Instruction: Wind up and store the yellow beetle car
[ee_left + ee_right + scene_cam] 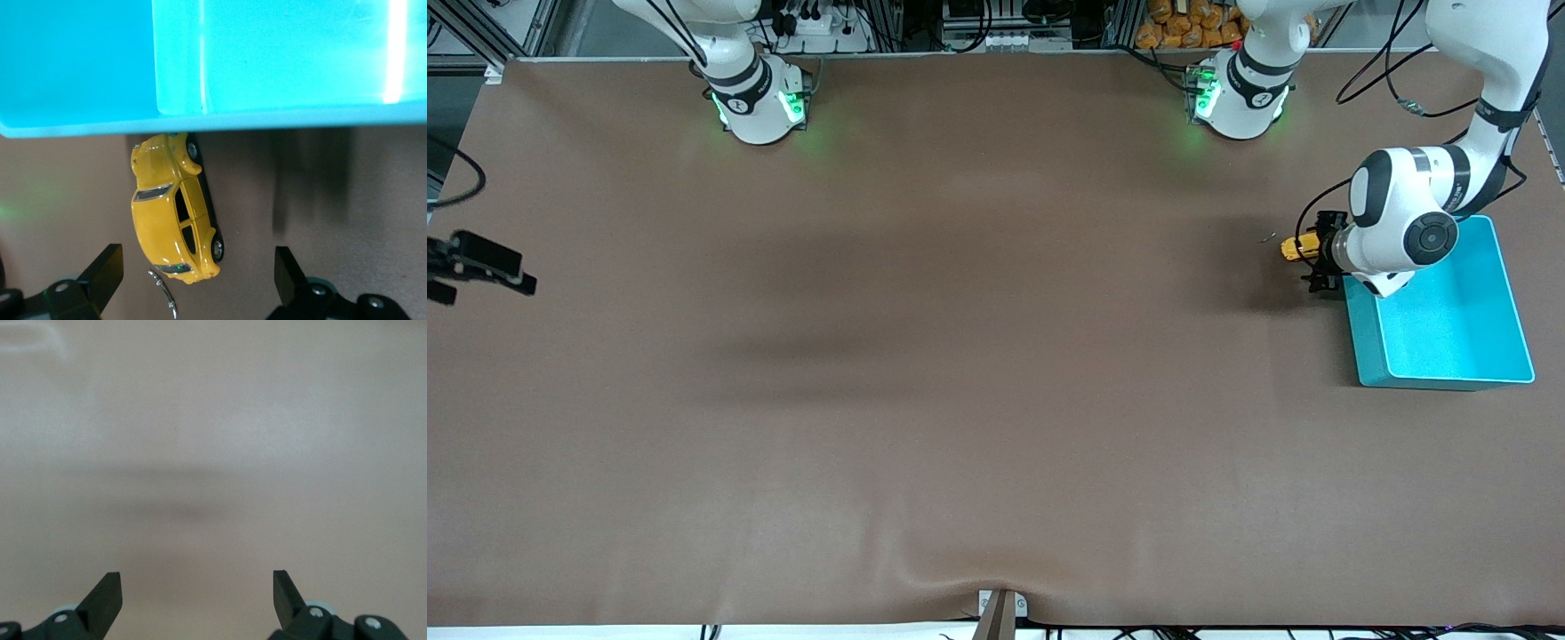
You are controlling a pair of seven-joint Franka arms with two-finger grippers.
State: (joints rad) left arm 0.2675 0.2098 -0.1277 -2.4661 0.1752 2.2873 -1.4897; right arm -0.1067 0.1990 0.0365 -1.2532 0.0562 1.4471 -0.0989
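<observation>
Just beside teal bin [1516, 320]: car [175, 215]

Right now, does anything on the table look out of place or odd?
Yes, a small silver piece lies loose by the car's end. The yellow beetle car sits upright on the table beside the teal bin, outside it. The open left tool hovers over the car.

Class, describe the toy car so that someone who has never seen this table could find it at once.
Find the teal bin at the left arm's end of the table. On the brown mat beside its wall, under the open left gripper, sits the yellow beetle car. It is tiny, rounded, yellow, with dark windows.
</observation>
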